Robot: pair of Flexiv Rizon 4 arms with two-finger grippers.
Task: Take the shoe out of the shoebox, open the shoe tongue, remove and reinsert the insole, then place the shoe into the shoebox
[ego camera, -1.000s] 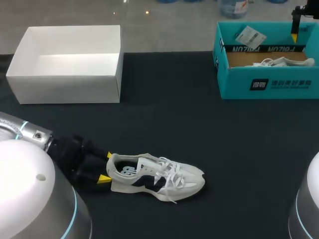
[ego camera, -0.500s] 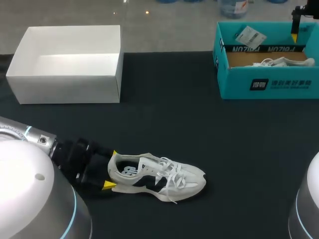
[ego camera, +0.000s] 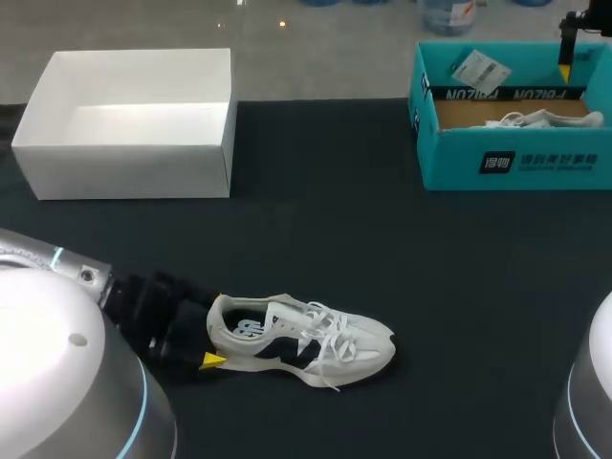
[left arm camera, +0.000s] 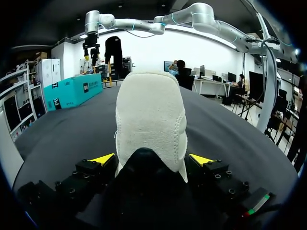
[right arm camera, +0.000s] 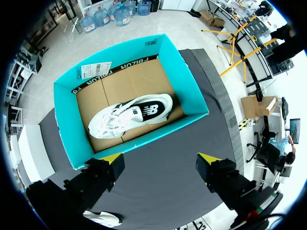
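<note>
At the far left of the table (ego camera: 382, 239) stands an open white box (ego camera: 134, 124), which seems to have no part in the job. Near left, the left gripper (left arm camera: 152, 159) is at the heel of the white shoe (ego camera: 306, 339), which rests on its sole with the toe pointing right. It does not clamp the heel yet. Taking the shoe out looks done; the laces look tied, so tongue, insole and return remain. Far right, the teal shoebox (ego camera: 516, 163) holds a second shoe (right arm camera: 129, 115). The right gripper (right arm camera: 160, 165) hangs above it, jaws apart and empty.
</note>
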